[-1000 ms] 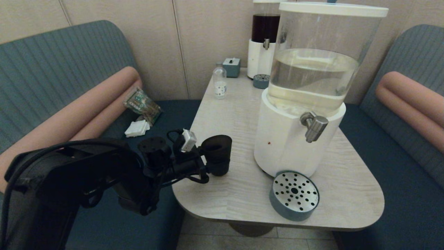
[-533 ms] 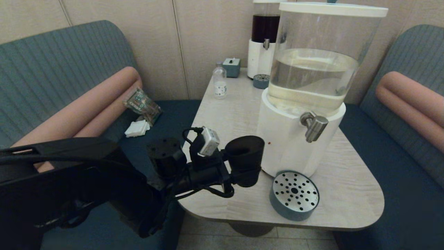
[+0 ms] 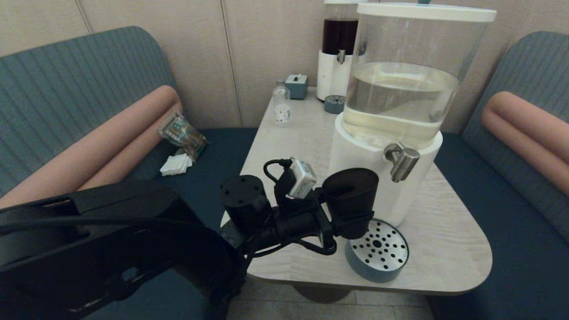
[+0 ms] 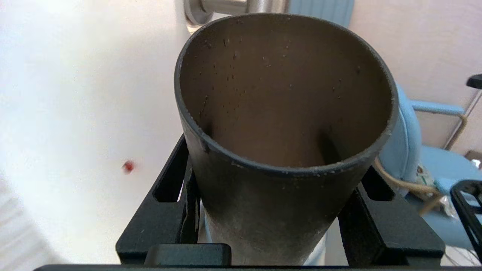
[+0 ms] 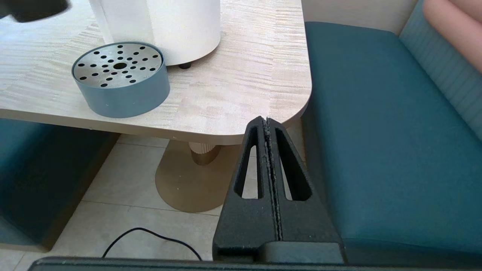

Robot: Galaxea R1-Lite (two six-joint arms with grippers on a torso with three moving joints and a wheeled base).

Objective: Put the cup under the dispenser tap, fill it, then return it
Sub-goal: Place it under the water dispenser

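Carried rightward along the table's (image 3: pixel 444 231) near edge, the cup (image 3: pixel 351 200), clamped upright in the left gripper (image 4: pixel 278 210), seemingly sits just left of the tap (image 3: pixel 402 161); right gripper (image 5: pixel 269 150) idle, fingers pressed together.

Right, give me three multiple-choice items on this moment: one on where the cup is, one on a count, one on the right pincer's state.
1. Where is the cup?
A. Held by the left pincer, beside the big dispenser's white base
B. Standing on the far end of the table
C. Lying on the bench seat

2. How many perforated drip trays are on the table?
A. One
B. Two
C. Four

3. What state is the right pincer in?
A. Wide open
B. Shut on a bottle
C. Shut, holding nothing

Answers:
1 A: the left wrist view shows the fingers on either side of the cup, short of the dispenser tap.
2 B: a near drip tray and a far drip tray.
3 C: its fingers meet, off the table's edge.
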